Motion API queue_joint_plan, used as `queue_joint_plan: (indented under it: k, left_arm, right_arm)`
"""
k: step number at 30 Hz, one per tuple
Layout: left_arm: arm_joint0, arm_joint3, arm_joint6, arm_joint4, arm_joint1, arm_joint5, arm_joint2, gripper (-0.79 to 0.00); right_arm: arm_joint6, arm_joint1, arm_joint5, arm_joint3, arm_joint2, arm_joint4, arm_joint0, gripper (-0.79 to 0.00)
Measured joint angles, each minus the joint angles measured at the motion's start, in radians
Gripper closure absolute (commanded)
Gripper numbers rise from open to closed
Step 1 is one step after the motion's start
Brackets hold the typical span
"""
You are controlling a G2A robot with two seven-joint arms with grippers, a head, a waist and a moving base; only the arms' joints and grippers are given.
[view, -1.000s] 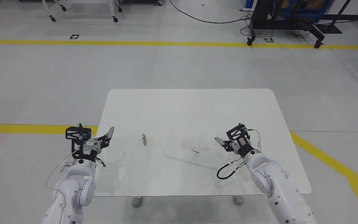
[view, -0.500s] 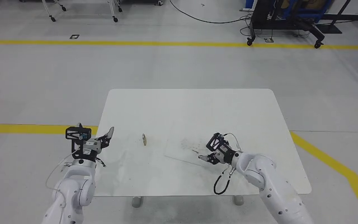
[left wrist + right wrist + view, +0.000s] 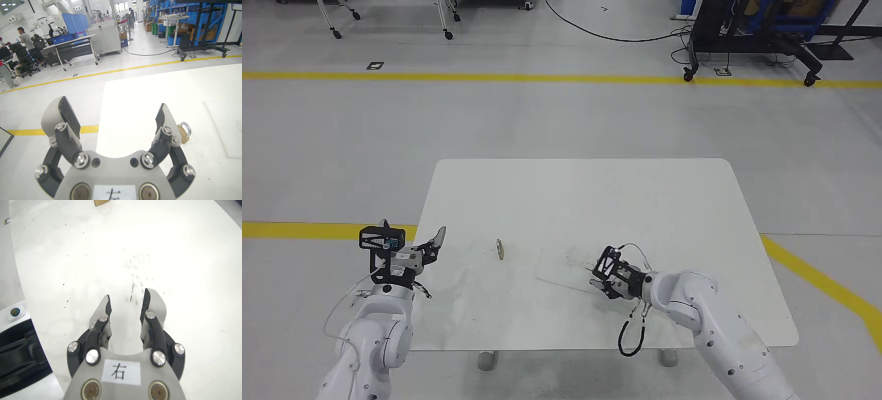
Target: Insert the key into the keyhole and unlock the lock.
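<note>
The right hand point(image 3: 128, 295) hangs low over the white worktop point(image 3: 642, 200), near its front middle. Its two fingers are spread apart with nothing between the pads but air. The key point(image 3: 132, 292), a thin sliver of metal, lies flat on the worktop in the gap at the fingertips, closer to one finger than the other and touching neither. A patch of small dark scuff marks point(image 3: 138, 262) spreads across the surface just beyond the key.

The lock point(image 3: 499, 248), a small brass padlock with a silver shackle, rests on the worktop well apart from the key. In the top view it sits between the two arms, nearer the left one.

The left hand point(image 3: 113, 106) is held at the worktop's left edge, its fingers spread wide and gripping nothing. In the left wrist view the lock point(image 3: 184, 132) shows just past the outer side of one finger, not inside the gap.
</note>
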Motion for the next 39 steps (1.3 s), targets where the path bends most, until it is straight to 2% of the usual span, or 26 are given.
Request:
queue_joint_plan:
  k: [4,8,13,20,24,31,39]
  left_arm:
    - [0.000,0.000,0.000,0.000,0.000,0.000,0.000,-0.785]
    - [0.000,0.000,0.000,0.000,0.000,0.000,0.000,-0.785]
    - [0.000,0.000,0.000,0.000,0.000,0.000,0.000,-0.785]
    - [0.000,0.000,0.000,0.000,0.000,0.000,0.000,-0.785]
    - [0.000,0.000,0.000,0.000,0.000,0.000,0.000,-0.785]
    - [0.000,0.000,0.000,0.000,0.000,0.000,0.000,-0.785]
    - [0.000,0.000,0.000,0.000,0.000,0.000,0.000,-0.785]
  right_arm:
    - [0.004,-0.005,0.020,0.024,-0.025,0.004,0.027,-0.336]
    - [0.012,-0.007,0.041,0.029,-0.041,-0.011,0.043,-0.237]
    - [0.034,-0.010,0.052,0.029,-0.064,-0.030,0.061,-0.151]
    - [0.063,-0.015,0.064,0.040,-0.100,-0.049,0.091,-0.099]
    - [0.074,-0.018,0.067,0.051,-0.117,-0.052,0.107,0.000]
    - [0.088,-0.016,0.056,0.049,-0.117,-0.055,0.121,0.000]
    - [0.064,0.005,-0.006,-0.005,-0.052,-0.053,0.097,0.000]
